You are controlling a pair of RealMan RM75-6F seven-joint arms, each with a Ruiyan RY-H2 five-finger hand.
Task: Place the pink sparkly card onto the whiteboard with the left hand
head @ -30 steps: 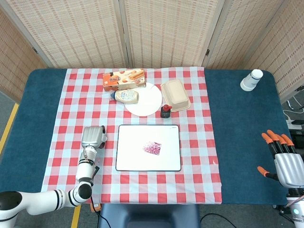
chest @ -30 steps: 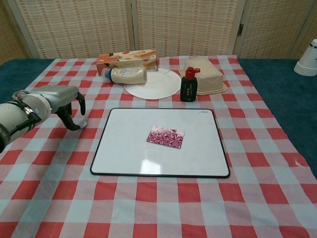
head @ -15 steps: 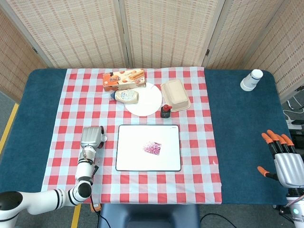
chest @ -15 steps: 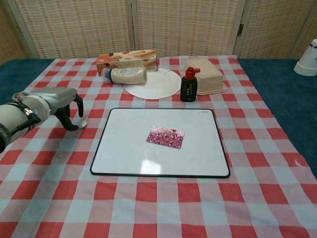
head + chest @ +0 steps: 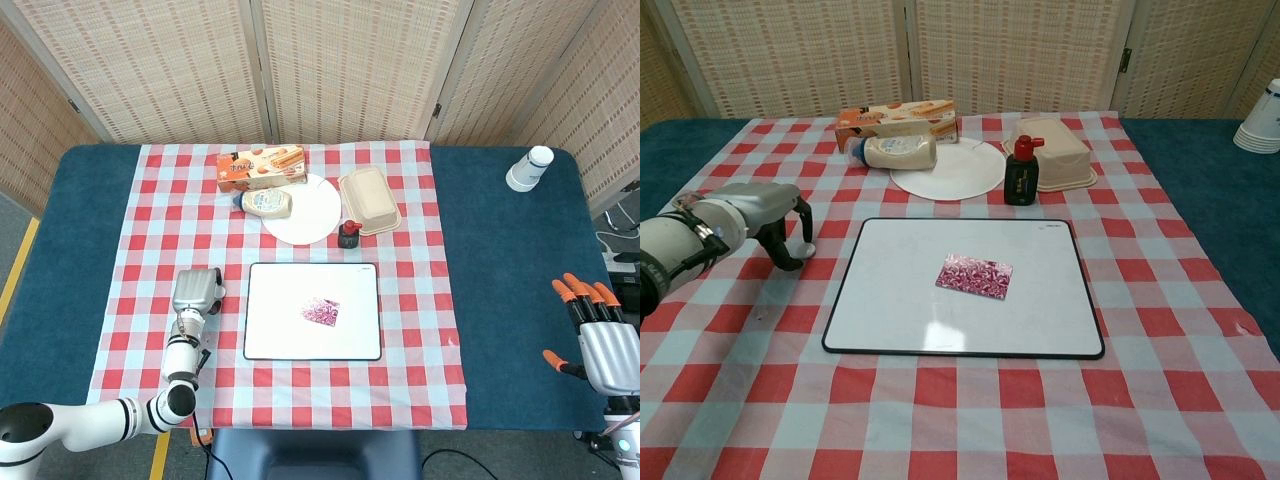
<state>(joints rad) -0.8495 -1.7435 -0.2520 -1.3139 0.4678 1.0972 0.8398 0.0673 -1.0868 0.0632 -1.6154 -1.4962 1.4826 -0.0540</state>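
Pink sparkly card [image 5: 974,275]: lies flat near the centre of the whiteboard [image 5: 890,320], frame middle; placement appears done.
Left hand [image 5: 768,217]: left of frame, beside the board's left edge on the checked cloth, fingers [image 5: 785,255] curled down, grasping nothing.
Right hand [image 5: 598,335]: lower right of head view, fingers apart, empty.
Remaining, by judgement: only left arm withdrawal.

No text can be read with certainty. The orange box [image 5: 898,122] has printing on its side, and the lying bottle [image 5: 894,152] has a label, but both are too small and too blurred to read.
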